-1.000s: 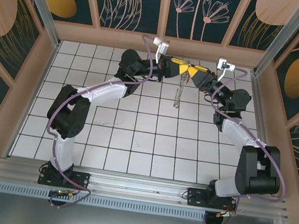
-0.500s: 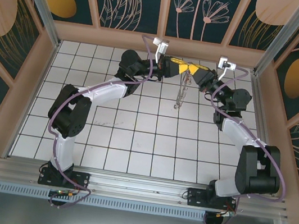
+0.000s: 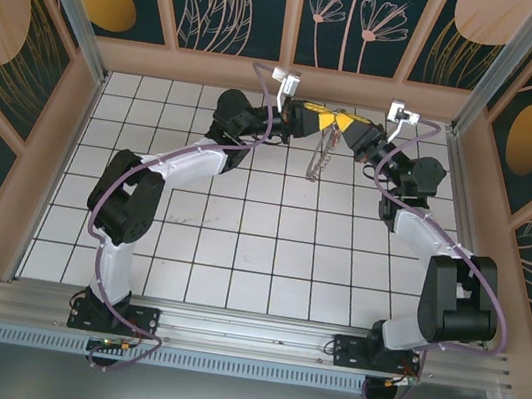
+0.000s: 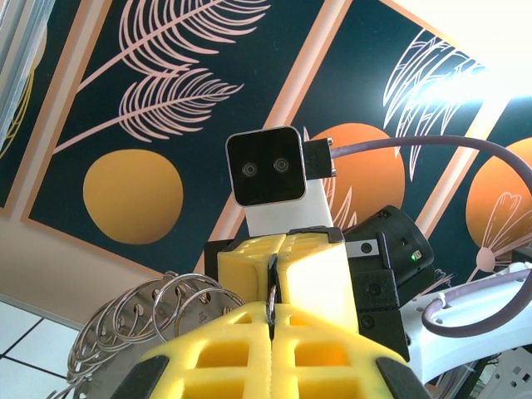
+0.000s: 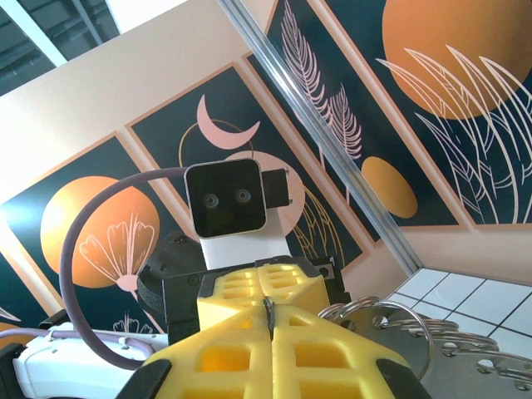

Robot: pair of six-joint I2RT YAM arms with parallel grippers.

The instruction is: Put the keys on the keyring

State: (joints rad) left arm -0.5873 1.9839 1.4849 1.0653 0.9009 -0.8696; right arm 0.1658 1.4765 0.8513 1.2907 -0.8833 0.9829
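My left gripper (image 3: 327,118) and right gripper (image 3: 344,124) meet tip to tip above the far middle of the tiled floor. The keyring (image 3: 320,158) hangs from that meeting point as a thin pale strip edged with silvery loops. In the left wrist view my left gripper (image 4: 272,320) is shut on a thin metal loop of the keyring (image 4: 166,312), whose other loops fan out to the left. In the right wrist view my right gripper (image 5: 268,324) pinches the same thin metal edge, with the loops (image 5: 399,332) to its right. The keys are out of view.
The white tiled floor (image 3: 240,236) lies below both raised arms. The back wall (image 3: 285,76) stands close behind the grippers. Metal frame posts (image 3: 492,83) rise at the far corners. The arm bases sit on the near rail (image 3: 245,333).
My right gripper has shut, still tip to tip against the left one. The hanging keyring has drawn up a little and swung slightly. The left arm has barely moved.
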